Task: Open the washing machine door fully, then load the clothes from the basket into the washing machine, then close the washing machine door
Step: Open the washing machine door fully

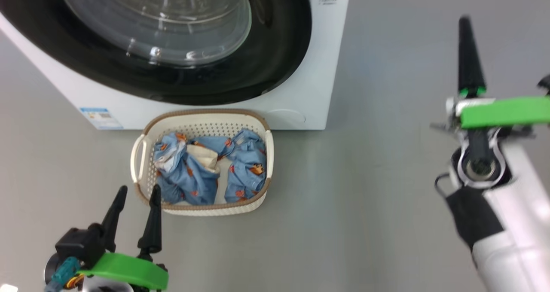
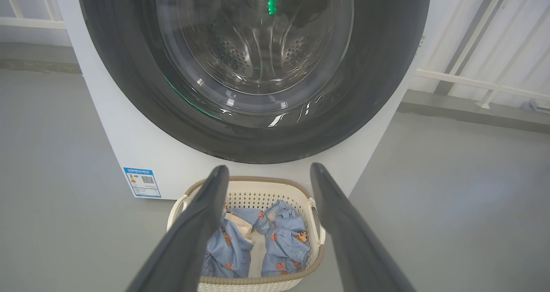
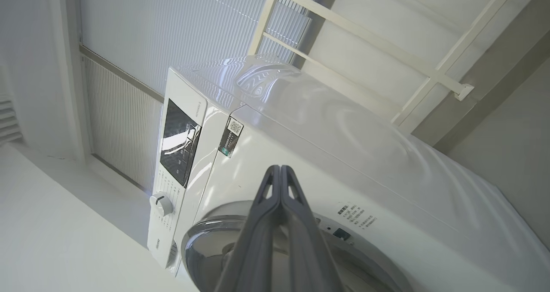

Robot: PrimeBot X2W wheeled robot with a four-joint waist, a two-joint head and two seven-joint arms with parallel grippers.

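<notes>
The white washing machine stands ahead, and the washing machine door, black ring around a glass bowl, stands slightly ajar. On the floor before it sits the basket holding the clothes, blue printed fabric with some cream cloth. My left gripper is open with nothing between its fingers, just off the basket's near left corner. My right gripper is shut on nothing, raised at the right, clear of the machine. The left wrist view looks past the open left gripper at the basket, clothes and door. In the right wrist view the shut right gripper points at the machine's upper front.
Grey floor stretches wide to the right of the basket and machine. A blue label marks the machine's lower left front. A control panel and a knob sit above the door. Behind the machine are a white railing and a wall.
</notes>
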